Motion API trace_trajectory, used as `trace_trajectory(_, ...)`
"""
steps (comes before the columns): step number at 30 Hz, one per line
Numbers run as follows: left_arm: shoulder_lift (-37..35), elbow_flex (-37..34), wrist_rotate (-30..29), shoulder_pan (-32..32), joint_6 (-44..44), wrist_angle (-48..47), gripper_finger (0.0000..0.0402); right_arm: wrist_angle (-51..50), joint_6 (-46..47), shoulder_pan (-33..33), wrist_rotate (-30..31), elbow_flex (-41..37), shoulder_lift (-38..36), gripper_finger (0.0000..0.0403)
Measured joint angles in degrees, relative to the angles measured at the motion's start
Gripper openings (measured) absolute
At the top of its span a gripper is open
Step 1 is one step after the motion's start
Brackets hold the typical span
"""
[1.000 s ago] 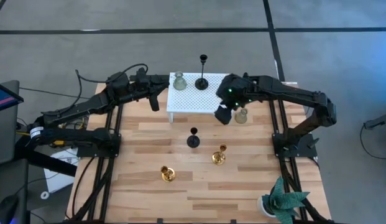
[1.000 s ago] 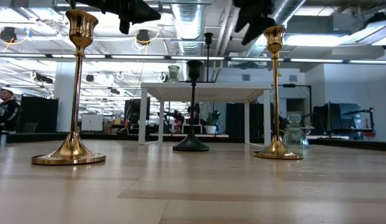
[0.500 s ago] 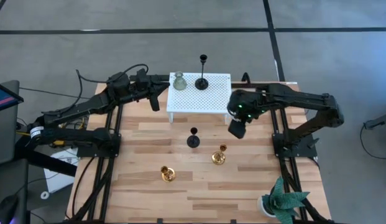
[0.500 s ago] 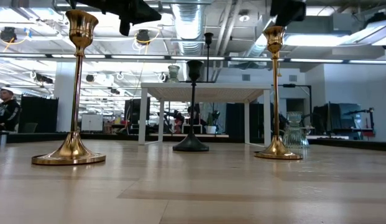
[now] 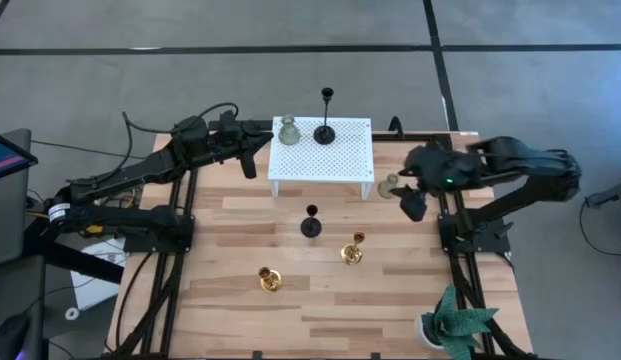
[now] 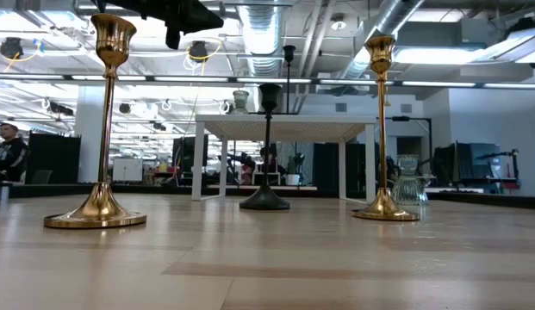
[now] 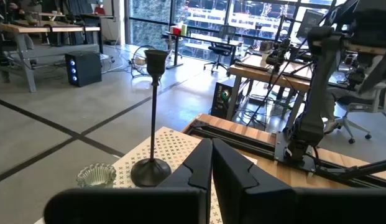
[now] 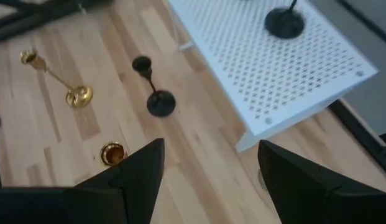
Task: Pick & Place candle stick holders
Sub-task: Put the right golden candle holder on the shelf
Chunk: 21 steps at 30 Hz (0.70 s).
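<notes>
**Two holders on the stand, four left on the table**

Progress, judged from how things lie: the white perforated stand (image 5: pixel 321 148) sits upper centre of the high view & carries 2 holders – a green glass one (image 5: pixel 288 131) at its upper-left corner and a tall black one (image 5: pixel 325 130) just right of it. Looks like the drop-off spot, so approx. 2 of 6 done.

Still on the wood table (image 5: pixel 230 290):
- 2nd green glass holder (image 5: pixel 390 186), right of the stand, just beside its lower-right corner
- short black holder (image 5: pixel 310 223), frame centre, below the stand
- gold holder (image 5: pixel 352 249), lower right of the black one
- gold holder no. 2 (image 5: pixel 269 279), lower centre-left

All four stand upright; the low view confirms it for both gold ones, the black one and the glass one at far right.

Tools:
- Right gripper (image 5: pixel 412 204): right-centre of the high view, right beside the 2nd green holder but not on it. Wrist view shows fingers spread wide, nothing betw. them. Holds nothing. The green one is nearest, so prob. the next pick.
- Left gripper (image 5: pixel 249 160): upper left, off the stand's left edge, waiting. Wrist view shows fingers pressed together, empty.

Plant (image 5: pixel 452 322) in the lower-right corner, not part of the job.
</notes>
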Motion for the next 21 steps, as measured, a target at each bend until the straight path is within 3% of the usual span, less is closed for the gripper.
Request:
trace_trajectory(9,0.0,0.0,0.0,0.0,0.0,0.0,0.0011,-0.3,7.9,9.4,9.8,0.0,-3.0,0.0249)
trace_trajectory(21,0.0,0.0,0.0,0.0,0.0,0.0,0.0011,-0.3,13.7,18.5,9.7,0.0,3.2,0.0249)
